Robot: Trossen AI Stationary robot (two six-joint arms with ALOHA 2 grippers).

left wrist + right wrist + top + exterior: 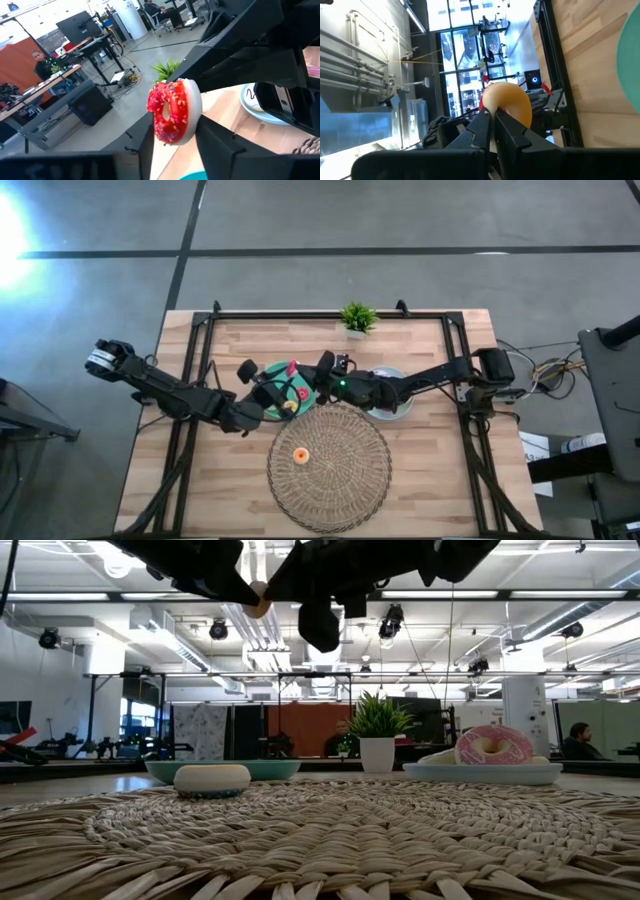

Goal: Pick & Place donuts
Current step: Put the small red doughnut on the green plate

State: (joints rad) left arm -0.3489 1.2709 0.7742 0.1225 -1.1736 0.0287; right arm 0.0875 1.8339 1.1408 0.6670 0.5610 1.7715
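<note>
Holding one red donut (pixel 172 111) with sprinkles between its two fingers, the left claw (pixel 175 137) is partly open around it, up above the teal plate (pixel 272 372). The right claw (pixel 494 122), just beside it, is closed on the same donut. Below both claws, one small orange donut (pixel 300 455) sits on the woven mat (pixel 345 480). One pink donut (pixel 493 745) lies on the light plate (pixel 480 773).
</note>
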